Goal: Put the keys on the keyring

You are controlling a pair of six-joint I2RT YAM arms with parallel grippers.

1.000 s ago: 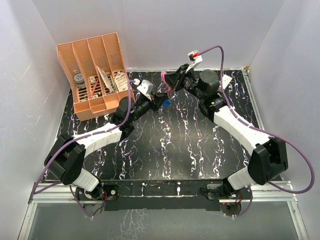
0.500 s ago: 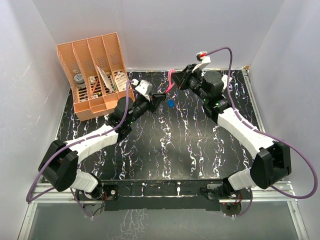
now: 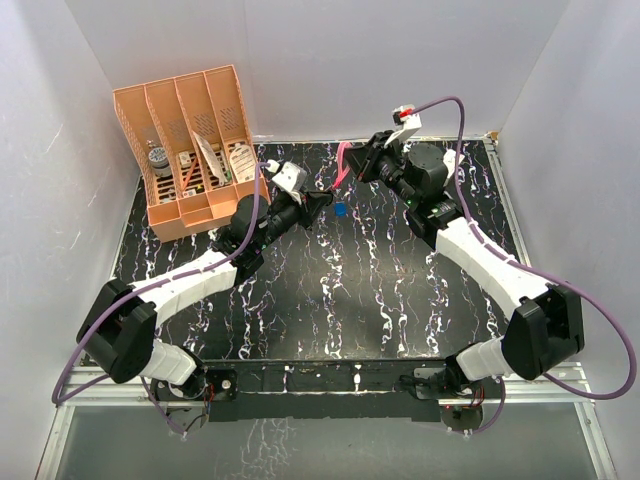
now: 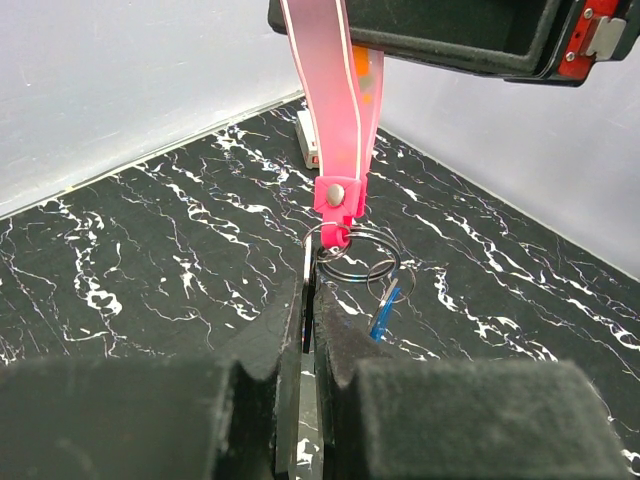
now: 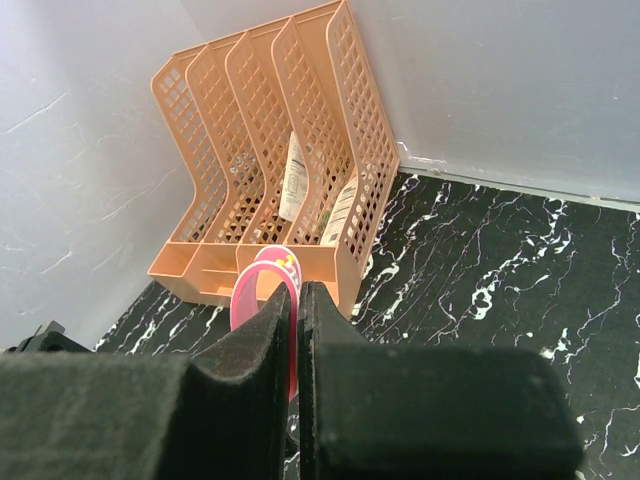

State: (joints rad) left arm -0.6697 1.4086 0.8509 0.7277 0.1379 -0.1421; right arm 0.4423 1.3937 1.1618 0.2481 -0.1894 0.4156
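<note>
Pink keyring (image 4: 335,120) hangs clamped in right tool (image 5: 297,296); clenched left tool (image 4: 308,292) seemingly pinches its key.

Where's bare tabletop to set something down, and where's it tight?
Free: middle of the table, between the left arm and right arm. Crowded: far centre, where left fingers and right fingers meet at the strap, and by the organizer.

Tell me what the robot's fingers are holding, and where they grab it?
The right fingers pinch the pink keyring strap near its top. The left fingers pinch what looks like a thin metal key, edge-on, by its lower part.
</note>
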